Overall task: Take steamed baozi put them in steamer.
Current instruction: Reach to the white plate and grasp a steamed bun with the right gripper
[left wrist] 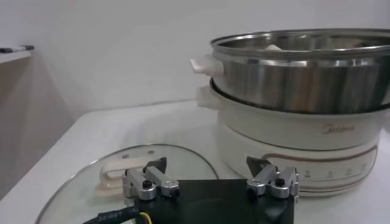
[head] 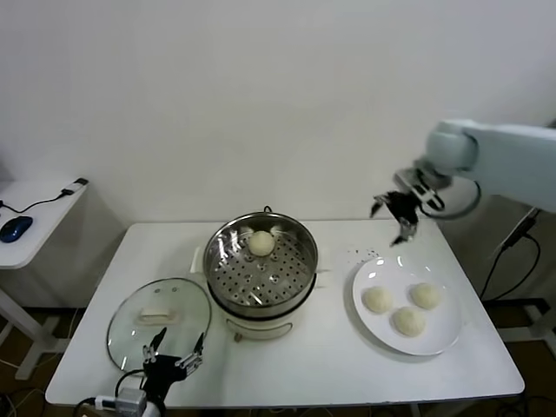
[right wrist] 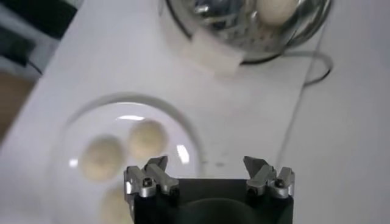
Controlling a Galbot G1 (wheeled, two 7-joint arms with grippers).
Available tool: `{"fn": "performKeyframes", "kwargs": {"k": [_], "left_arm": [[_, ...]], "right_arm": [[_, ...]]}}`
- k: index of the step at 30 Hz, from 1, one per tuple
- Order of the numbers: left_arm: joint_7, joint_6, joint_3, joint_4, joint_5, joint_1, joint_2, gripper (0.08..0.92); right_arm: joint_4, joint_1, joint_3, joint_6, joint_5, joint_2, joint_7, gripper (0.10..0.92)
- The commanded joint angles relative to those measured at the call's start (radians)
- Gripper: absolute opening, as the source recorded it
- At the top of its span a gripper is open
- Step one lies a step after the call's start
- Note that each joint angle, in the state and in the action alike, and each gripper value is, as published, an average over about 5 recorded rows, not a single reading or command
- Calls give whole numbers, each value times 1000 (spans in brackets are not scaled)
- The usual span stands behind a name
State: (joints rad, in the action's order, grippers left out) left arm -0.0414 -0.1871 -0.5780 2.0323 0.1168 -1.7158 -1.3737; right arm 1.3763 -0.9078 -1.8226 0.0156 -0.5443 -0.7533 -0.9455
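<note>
One steamed baozi (head: 261,242) lies on the perforated tray at the far side of the shiny steel steamer (head: 300,269) in mid-table. Three more baozi (head: 378,300) (head: 426,295) (head: 408,321) sit on a white plate (head: 443,334) to the right. My right gripper (head: 393,222) is open and empty, held in the air above the table's far edge, behind the plate. In the right wrist view the gripper (right wrist: 207,167) looks down on the plate's baozi (right wrist: 147,139) and the steamer (right wrist: 207,18). My left gripper (head: 174,349) is open and empty, low at the table's front left.
A round glass lid (head: 130,330) lies flat on the table left of the steamer, just behind my left gripper; it also shows in the left wrist view (left wrist: 79,182). A side desk with a blue mouse (head: 15,228) stands at far left.
</note>
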Motion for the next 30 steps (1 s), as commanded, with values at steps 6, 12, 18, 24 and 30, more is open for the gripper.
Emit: {"fn": "performKeyframes", "kwargs": {"k": [6, 12, 18, 24, 30], "left_arm": [[0, 1, 2, -9, -1, -1, -7, 823], [0, 3, 3, -20, -4, -1, -13, 823], [0, 2, 9, -26, -7, 4, -17, 823], [0, 3, 13, -31, -10, 6, -18, 823], [0, 6, 10, -29, -10, 1, -16, 823]], "right_arm": [[60, 455, 233, 345, 55, 165, 152, 823], [-67, 598, 369, 349, 140, 93, 163, 823], [-122, 666, 447, 350, 162, 33, 169, 823], [-185, 685, 473, 337, 168, -35, 161, 823], [-202, 685, 476, 334, 171, -56, 146, 798]]}}
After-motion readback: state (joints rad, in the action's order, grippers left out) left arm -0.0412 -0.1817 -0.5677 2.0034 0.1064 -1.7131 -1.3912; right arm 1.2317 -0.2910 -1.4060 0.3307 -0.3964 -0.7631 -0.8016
